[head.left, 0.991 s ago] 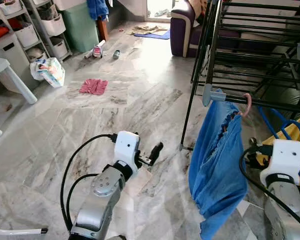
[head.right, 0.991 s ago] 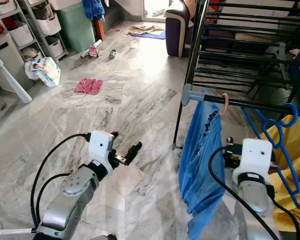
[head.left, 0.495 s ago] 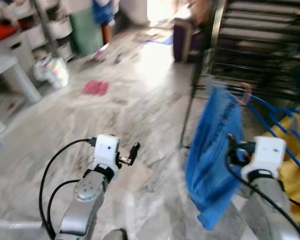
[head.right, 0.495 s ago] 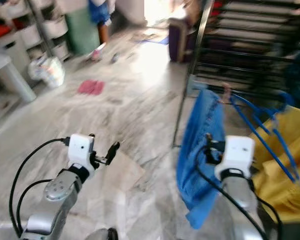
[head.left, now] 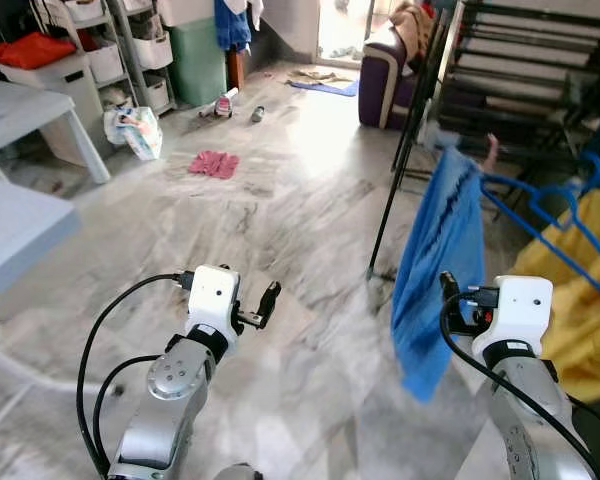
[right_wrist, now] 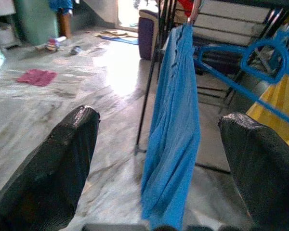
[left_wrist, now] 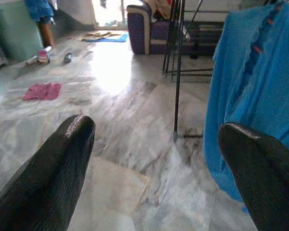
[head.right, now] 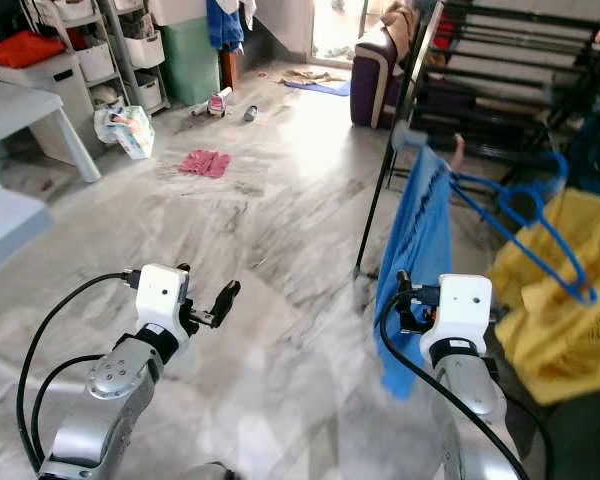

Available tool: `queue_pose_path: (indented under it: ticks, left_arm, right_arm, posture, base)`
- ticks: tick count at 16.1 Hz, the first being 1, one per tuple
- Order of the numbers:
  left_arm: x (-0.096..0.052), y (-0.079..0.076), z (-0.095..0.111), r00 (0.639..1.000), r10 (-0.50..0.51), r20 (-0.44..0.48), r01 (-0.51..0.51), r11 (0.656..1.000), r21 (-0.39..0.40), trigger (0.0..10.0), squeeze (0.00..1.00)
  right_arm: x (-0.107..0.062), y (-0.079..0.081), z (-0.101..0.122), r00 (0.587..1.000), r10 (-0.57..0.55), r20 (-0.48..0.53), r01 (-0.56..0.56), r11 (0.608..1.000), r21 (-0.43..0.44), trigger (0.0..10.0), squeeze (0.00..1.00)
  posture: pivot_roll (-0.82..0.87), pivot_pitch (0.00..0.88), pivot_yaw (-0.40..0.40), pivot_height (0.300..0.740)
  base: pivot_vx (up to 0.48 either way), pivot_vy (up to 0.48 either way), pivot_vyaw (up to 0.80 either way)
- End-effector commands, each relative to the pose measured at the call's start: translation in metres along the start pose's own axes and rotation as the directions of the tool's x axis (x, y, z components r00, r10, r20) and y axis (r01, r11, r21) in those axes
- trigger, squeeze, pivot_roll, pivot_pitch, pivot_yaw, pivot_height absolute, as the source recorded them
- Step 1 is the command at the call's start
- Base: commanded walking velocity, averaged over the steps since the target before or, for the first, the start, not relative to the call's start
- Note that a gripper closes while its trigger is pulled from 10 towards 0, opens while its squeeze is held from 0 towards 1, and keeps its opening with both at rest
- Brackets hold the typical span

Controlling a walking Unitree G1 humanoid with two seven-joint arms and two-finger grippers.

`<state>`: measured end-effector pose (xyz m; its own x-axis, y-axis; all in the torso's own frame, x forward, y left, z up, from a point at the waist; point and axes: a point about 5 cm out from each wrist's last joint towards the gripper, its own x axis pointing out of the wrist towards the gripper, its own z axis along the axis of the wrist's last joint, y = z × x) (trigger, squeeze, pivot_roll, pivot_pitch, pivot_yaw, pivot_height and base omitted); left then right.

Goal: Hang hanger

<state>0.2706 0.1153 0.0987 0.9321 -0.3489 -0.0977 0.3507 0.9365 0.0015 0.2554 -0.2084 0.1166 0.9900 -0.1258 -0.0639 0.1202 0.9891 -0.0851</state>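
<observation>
Left eye view: my left gripper [head.left: 268,299] hovers over the marble floor [head.left: 280,220], carrying nothing. The blue garment [head.left: 435,270] hangs on its pink-hooked hanger [head.left: 491,152] from the drying rack [head.left: 500,90], so the hanging looks done.

Right eye view: my right gripper [head.right: 402,300] sits just beside that cloth; a blue hanger [head.right: 525,225] rests against yellow fabric [head.right: 560,290] (possibly next).

Left wrist view: jaws wide, nothing between them.

Right wrist view: jaws wide too, framing the garment, which they do not touch.
</observation>
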Motion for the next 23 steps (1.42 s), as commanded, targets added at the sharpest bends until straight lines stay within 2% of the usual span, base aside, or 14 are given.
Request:
queue_pose_path:
  ticks: [1,6,10,12,18,23]
  left_arm:
    - [0.0,-0.003,0.001,1.0,-0.009,-0.001,0.009,1.0,0.006,10.0,0.0]
    - [0.001,-0.005,0.001,1.0,-0.014,0.006,0.014,1.0,0.009,10.0,0.0]
    - [0.004,0.004,0.002,0.997,0.082,0.003,-0.082,0.996,0.029,10.0,0.0]
    - [0.006,0.008,0.003,0.994,0.111,0.006,-0.111,0.993,0.033,10.0,0.0]
    - [0.008,0.026,0.002,0.966,0.259,0.006,-0.259,0.963,0.078,10.0,0.0]
    - [0.009,0.028,0.004,0.956,0.292,0.016,-0.292,0.954,0.069,10.0,0.0]
  right_arm:
    - [0.0,0.0,0.001,1.0,0.005,0.005,-0.005,1.0,0.007,10.0,0.0]
    - [0.0,0.003,0.001,1.0,0.012,0.01,-0.012,1.0,0.009,10.0,0.0]
    - [0.001,0.005,0.001,1.0,0.028,0.013,-0.028,1.0,-0.001,10.0,0.0]
    - [0.0,0.007,0.002,0.999,0.045,0.025,-0.045,0.999,-0.024,10.0,0.0]
    - [0.001,0.013,0.005,0.997,0.074,0.03,-0.073,0.997,-0.018,10.0,0.0]
    - [0.002,0.016,0.006,0.994,0.098,0.038,-0.097,0.995,-0.025,10.0,0.0]
  posture:
    - [0.0,0.037,0.012,0.74]
    - [0.01,0.041,0.013,0.74]
    - [0.01,0.04,0.015,0.74]
    - [0.0,0.045,0.017,0.74]
    - [0.0,0.062,0.012,0.74]
    - [0.01,0.067,0.005,0.74]
  base:
    - [-0.371,0.0,0.0]
    - [-0.289,0.0,0.0]
    - [0.0,0.0,0.0]
    - [0.0,0.0,0.8]
    - [0.0,0.0,0.8]
    - [0.0,0.0,0.8]
